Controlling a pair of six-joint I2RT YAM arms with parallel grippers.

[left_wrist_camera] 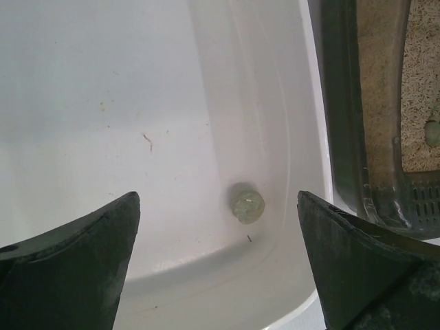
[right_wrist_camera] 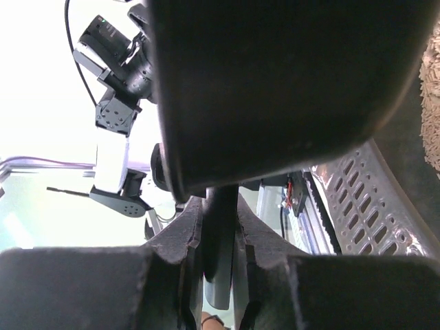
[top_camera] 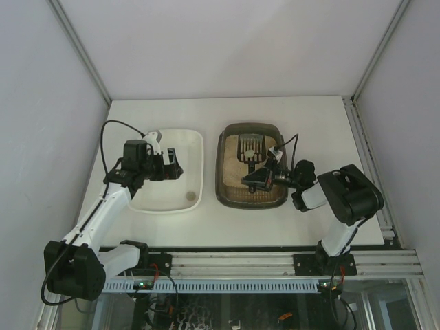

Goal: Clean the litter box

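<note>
While above litter box [top_camera: 251,126], right end effector [top_camera: 256,180]

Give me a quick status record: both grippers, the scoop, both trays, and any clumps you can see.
left gripper: open, empty, hovering over the white tray
right gripper: shut on the scoop's handle, over the litter box
scoop: slotted head above the far part of the litter box
white tray: left of the litter box, holds one small greyish clump near its near right corner
litter box: beige litter inside; what looks like another lump on the litter
</note>
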